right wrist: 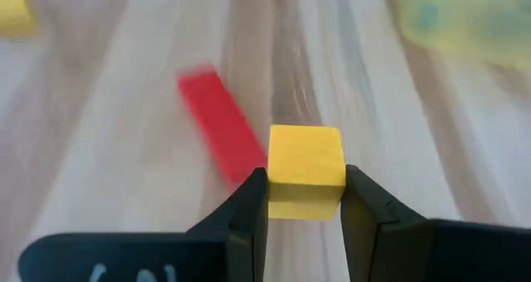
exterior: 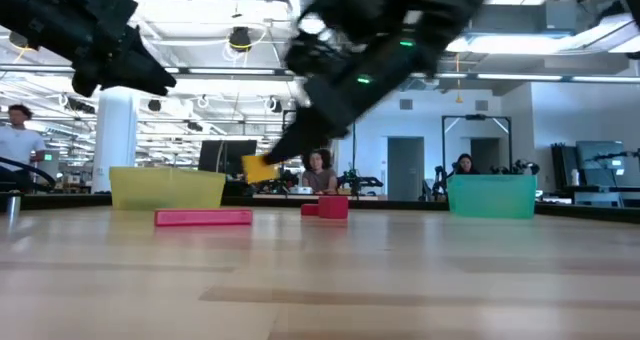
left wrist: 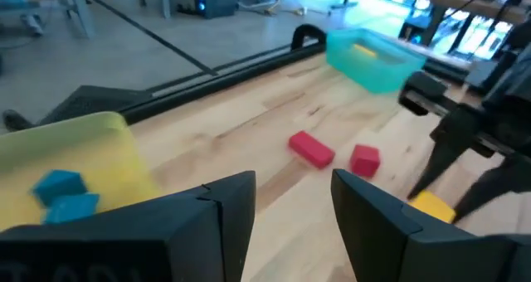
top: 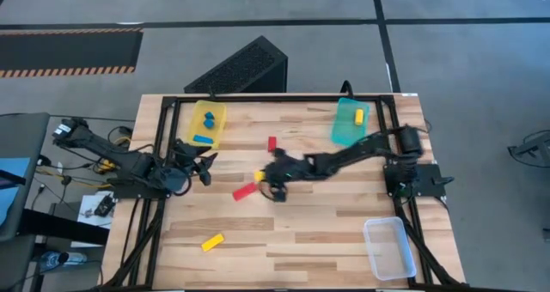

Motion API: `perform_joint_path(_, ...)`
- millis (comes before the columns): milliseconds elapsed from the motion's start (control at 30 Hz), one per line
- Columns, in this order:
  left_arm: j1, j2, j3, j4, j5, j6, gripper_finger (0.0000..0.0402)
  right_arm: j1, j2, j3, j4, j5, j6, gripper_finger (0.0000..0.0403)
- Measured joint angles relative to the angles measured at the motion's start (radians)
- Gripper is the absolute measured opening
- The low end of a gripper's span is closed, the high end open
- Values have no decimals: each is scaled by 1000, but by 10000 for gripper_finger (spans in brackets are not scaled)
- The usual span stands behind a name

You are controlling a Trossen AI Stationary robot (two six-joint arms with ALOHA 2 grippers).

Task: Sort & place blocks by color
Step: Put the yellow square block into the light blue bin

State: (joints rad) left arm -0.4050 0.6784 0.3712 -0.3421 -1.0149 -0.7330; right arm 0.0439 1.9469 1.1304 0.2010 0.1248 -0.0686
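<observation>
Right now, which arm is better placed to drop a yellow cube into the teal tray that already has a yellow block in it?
The right. Its gripper already grips the yellow cube over mid-table, and the teal tray stands on that arm's side. The left gripper holds nothing, beside the yellow tray.

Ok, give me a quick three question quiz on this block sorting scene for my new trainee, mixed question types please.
1. True or false: the right gripper holds a yellow cube.
2. Which tray holds the blue blocks? A) teal tray B) yellow tray C) clear tray
3. Fill in: the left gripper is ___ and holds nothing.

Key: 1 true; 2 B; 3 open.
</observation>
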Motion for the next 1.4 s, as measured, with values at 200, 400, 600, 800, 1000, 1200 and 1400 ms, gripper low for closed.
perform_joint_path(200,89,194,-22,351,150,146,135,109,-140,-211,54,314,14,108)
perform_joint_path(400,286,415,-22,781,658,346,117,184,-245,-284,47,437,-19,109)
perform_joint_path(600,446,614,-21,1183,974,327,109,177,-339,-358,51,419,-59,109)
perform_joint_path(800,525,858,17,1452,1007,241,143,126,-435,-516,158,419,-43,109)
perform_joint_path(1000,542,1137,222,1514,1125,186,197,90,-451,-566,233,394,-52,109)
perform_joint_path(1200,548,1264,375,1467,1245,163,211,116,-454,-569,202,407,-55,109)
perform_joint_path(1400,548,1268,406,1411,1255,146,212,170,-453,-570,201,525,-98,109)
